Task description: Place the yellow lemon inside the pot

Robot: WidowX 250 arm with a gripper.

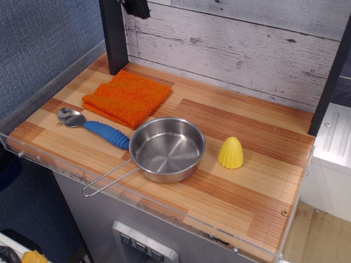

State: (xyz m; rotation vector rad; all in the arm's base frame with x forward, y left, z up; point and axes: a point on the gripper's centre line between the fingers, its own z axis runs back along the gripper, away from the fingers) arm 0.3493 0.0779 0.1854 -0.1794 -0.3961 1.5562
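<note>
The yellow lemon (231, 153) is a small ribbed bright-yellow dome standing on the wooden tabletop, just right of the pot and apart from it. The pot (166, 149) is a shallow shiny steel pan, empty, with a thin wire loop handle (107, 180) reaching toward the front left edge. Only a dark part of the gripper (136, 7) shows at the top edge, high above the back left of the table, far from the lemon. Its fingers are cut off by the frame, so I cannot tell whether it is open or shut.
A metal spoon with a blue ribbed handle (94, 126) lies left of the pot, its handle end touching the pot's rim. A folded orange cloth (126, 97) lies at the back left. Black posts (114, 35) stand at the back corners. A clear rim edges the table.
</note>
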